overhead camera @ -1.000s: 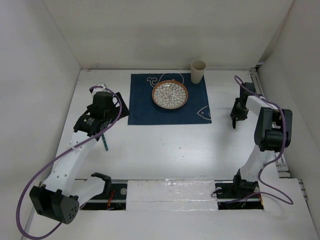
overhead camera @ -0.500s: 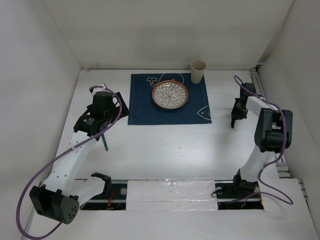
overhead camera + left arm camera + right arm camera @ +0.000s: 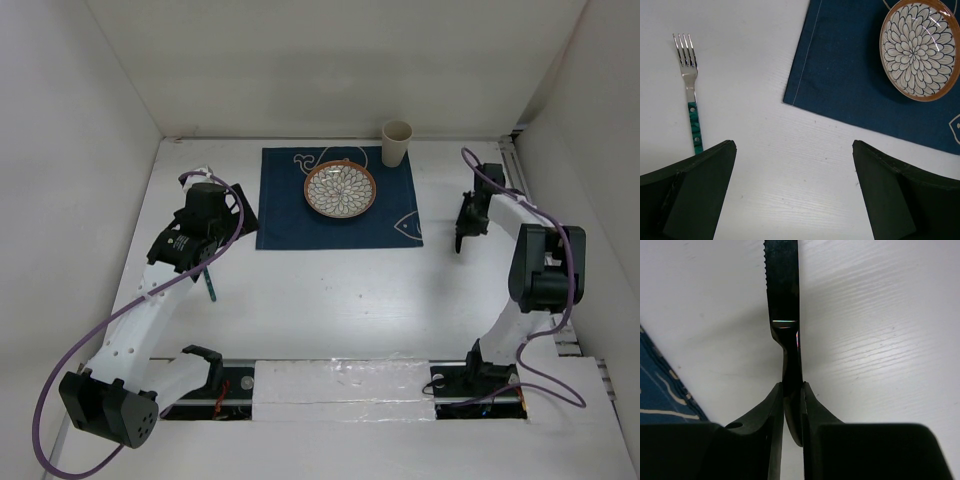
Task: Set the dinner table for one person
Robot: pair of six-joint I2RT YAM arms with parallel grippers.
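Where the right arm reaches out over the dinner table point(image 3: 330, 300), its right gripper point(image 3: 792, 390) is clamped on a dark knife point(image 3: 785, 290), the two fingers point(image 3: 767, 410) pressed against the flat sides of the handle end. The blade runs straight out ahead of the claw with its serrated edge on one side, above bare white tabletop just right of the blue mat's point(image 3: 290, 215) corner. I cannot tell whether the blade touches the surface.

On the other side the left gripper point(image 3: 794, 145) hangs with its jaws wide apart and nothing between them. A fork point(image 3: 690, 85) with a green handle lies flat on the table to the left of the mat, clear of its edge.

The table itself spreads white and plain under everything. The mat lies toward its far side, a patterned plate point(image 3: 341, 188) sits on the cloth, and a pale cup point(image 3: 397, 143) stands at the mat's far right corner.
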